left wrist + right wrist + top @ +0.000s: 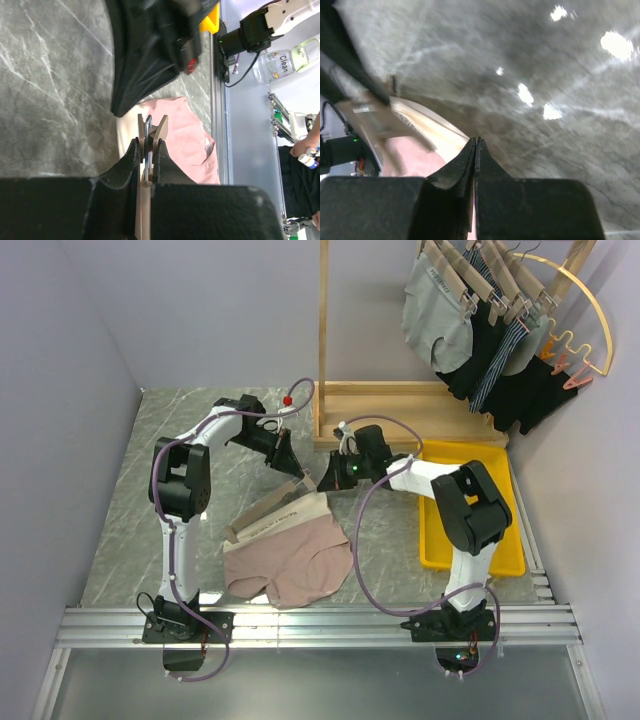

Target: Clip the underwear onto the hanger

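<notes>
The underwear, mauve with a cream waistband, lies on the grey marble table between the two arms. The hanger, a slim light-wood bar, slants along the waistband's back edge. My left gripper is shut on the wooden clip at the bar's far end, and the left wrist view shows the pink underwear just beyond it. My right gripper hovers close beside that clip, shut on the waistband's corner. In the right wrist view its closed tips hold the waistband edge, with the hanger blurred at left.
A yellow tray sits beneath the right arm. Behind it stands a wooden rack on a wooden base, hung with grey, black and striped garments and a gold wire arch. Walls close both sides.
</notes>
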Tool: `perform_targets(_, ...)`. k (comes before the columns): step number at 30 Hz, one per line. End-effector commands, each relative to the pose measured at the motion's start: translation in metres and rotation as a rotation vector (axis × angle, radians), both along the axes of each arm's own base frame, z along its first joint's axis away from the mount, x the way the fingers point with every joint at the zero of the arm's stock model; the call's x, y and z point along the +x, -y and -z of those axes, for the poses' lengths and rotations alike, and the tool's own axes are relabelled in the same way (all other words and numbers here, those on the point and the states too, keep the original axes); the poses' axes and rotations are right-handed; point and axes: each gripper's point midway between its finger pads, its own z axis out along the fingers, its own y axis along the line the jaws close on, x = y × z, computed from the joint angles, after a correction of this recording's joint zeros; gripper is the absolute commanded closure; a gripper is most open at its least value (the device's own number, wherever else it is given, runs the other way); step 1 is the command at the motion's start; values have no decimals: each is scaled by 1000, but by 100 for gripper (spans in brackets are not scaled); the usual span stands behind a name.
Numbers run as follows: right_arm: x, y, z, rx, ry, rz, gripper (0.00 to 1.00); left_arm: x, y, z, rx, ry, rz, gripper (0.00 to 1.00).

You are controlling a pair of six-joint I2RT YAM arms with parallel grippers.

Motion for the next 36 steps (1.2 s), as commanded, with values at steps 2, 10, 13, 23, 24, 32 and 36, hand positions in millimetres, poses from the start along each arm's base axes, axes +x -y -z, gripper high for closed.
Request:
perform_targets(2, 14, -5, -48, 96, 152, -6, 100, 5, 1, -11, -5, 74, -2, 100)
perform_targets(10, 9, -6, -62, 137, 197, -27, 100, 10, 1, -7, 8, 74, -15, 100)
perform_targets(13, 7, -5, -66, 143, 206, -34, 100, 11, 1, -6, 11, 75, -16, 100)
perform_targets(23, 7, -7, -78, 168, 240, -44, 100, 8, 0, -1, 15, 59, -9, 100)
perform_targets(24, 8, -8, -80, 169, 244, -45, 100, 7, 0, -1, 15, 53, -7, 100)
perform_targets(32, 9, -10, -90, 189, 269, -52, 100, 6, 1, 0, 15, 48, 0, 100)
perform_targets(36, 11, -11, -94, 193, 280, -54, 100, 4, 2, 0, 9, 47, 11, 100)
